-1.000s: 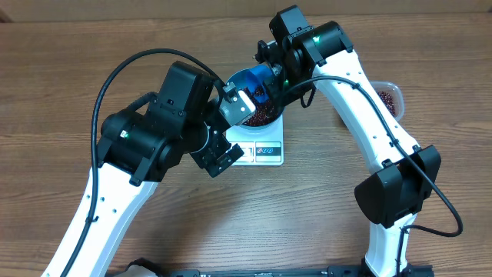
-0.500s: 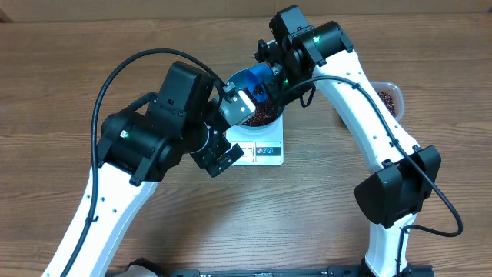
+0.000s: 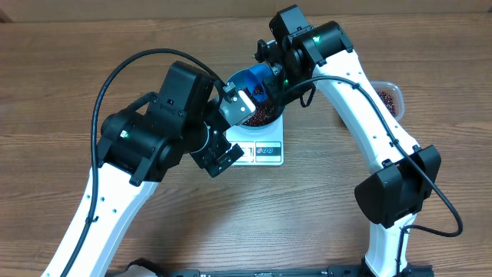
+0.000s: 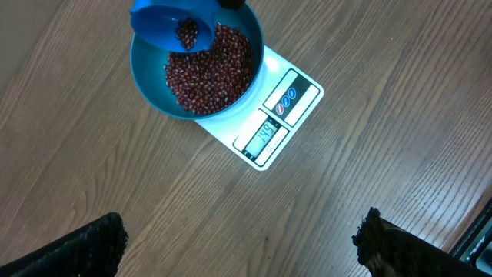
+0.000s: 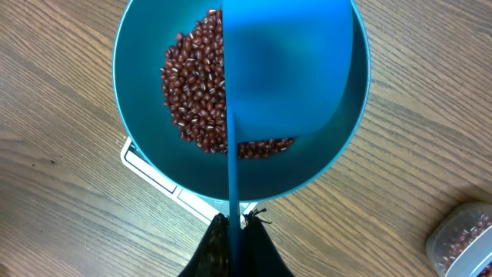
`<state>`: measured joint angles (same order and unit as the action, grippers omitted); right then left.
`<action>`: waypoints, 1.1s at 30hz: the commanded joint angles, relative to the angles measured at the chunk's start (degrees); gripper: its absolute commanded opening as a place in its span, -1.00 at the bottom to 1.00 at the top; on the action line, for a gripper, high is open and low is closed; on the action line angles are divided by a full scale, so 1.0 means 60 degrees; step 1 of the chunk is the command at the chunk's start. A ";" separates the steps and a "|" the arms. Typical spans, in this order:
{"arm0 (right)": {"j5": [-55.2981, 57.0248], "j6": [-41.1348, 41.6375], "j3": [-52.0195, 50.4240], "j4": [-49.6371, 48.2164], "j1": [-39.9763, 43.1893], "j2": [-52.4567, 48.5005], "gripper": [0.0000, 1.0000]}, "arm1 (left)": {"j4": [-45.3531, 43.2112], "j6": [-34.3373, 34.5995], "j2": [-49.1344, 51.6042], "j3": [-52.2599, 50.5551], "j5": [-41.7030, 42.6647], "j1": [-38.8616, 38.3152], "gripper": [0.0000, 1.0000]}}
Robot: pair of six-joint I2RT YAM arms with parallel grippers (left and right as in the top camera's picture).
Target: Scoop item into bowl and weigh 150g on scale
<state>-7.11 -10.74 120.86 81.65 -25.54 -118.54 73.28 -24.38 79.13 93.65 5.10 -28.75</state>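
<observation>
Blue bowl (image 5: 323,165) of beans (image 5: 192,85) on scale (image 4: 273,127) toward table's (image 3: 77,92) far edge, right gripper (image 5: 234,231) clamped on scoop (image 5: 288,69) handle (scoop over bowl) — left gripper (image 4: 238,246) spread wide, empty.

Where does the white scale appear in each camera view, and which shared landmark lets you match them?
Overhead: the scale sits at centre, partly under the bowl.
Left wrist: scale upper centre, display showing.
Right wrist: only a white scale edge, lower left, beneath the bowl.
Shared landmark: the blue bowl of beans on it.
</observation>
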 commanded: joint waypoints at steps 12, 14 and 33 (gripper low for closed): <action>-0.0113 0.0073 0.0382 -0.0055 0.0025 0.0630 -0.93 | -0.0004 0.0000 -0.0066 0.0189 -0.0033 0.0040 0.99; -0.0113 0.0073 0.0382 -0.0066 0.0029 0.0732 -0.93 | -0.0004 0.0000 -0.0066 0.0186 -0.0033 0.0040 0.99; -0.0113 0.0579 0.0382 -0.0262 0.0036 0.1606 -0.93 | -0.0004 0.0000 -0.0066 0.0186 -0.0033 0.0040 0.99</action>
<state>-7.25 -8.14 121.19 80.42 -25.54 -110.56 73.28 -24.38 79.13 93.65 5.10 -28.75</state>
